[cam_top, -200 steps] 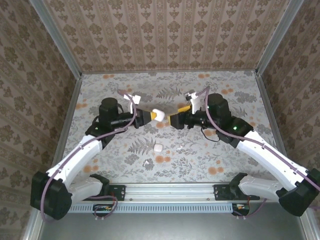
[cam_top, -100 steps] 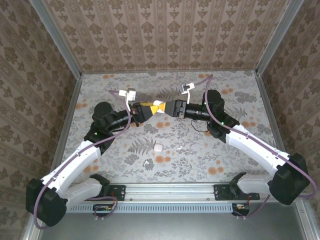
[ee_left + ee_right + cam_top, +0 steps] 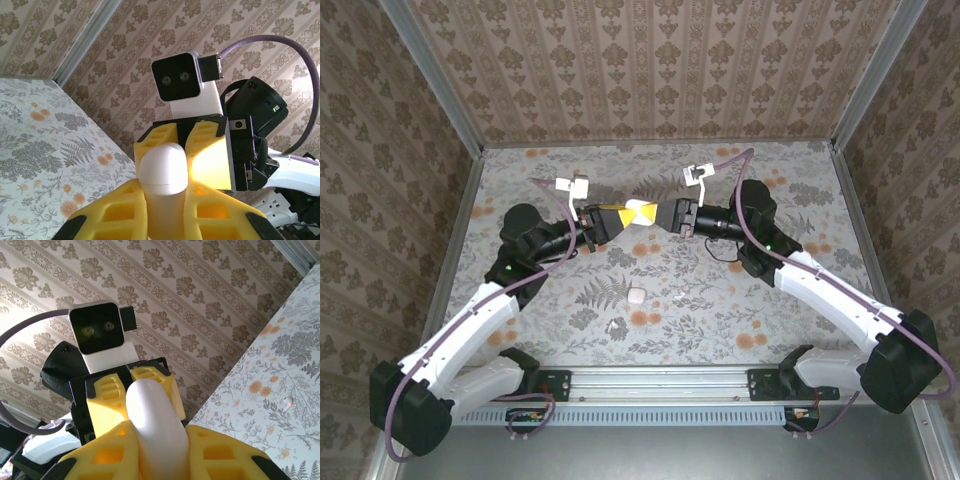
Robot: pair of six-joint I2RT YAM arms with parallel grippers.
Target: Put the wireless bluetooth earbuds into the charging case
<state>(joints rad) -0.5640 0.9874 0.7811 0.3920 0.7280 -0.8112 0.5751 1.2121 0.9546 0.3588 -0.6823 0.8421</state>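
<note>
Since a second ago my right gripper (image 3: 654,215) has narrowed onto the charging case (image 3: 162,167), meeting my left gripper (image 3: 630,214), clamped on its other end. I see it held aloft over the worktop's (image 3: 770,330) far middle, with three small white pieces (image 3: 637,296) lying toward the near edge.

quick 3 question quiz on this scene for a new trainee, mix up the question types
1. True or false: the charging case lies on the table.
2. Multiple choice: how many small white pieces lie loose on the table between the arms? A one, B three, C four.
3. Fill in: the case is pinched from one end by the left gripper and from the other by the ____ gripper.

Key: 1 false, it is held up off the table. 2 B. 3 right; the right gripper faces the left one.
</note>
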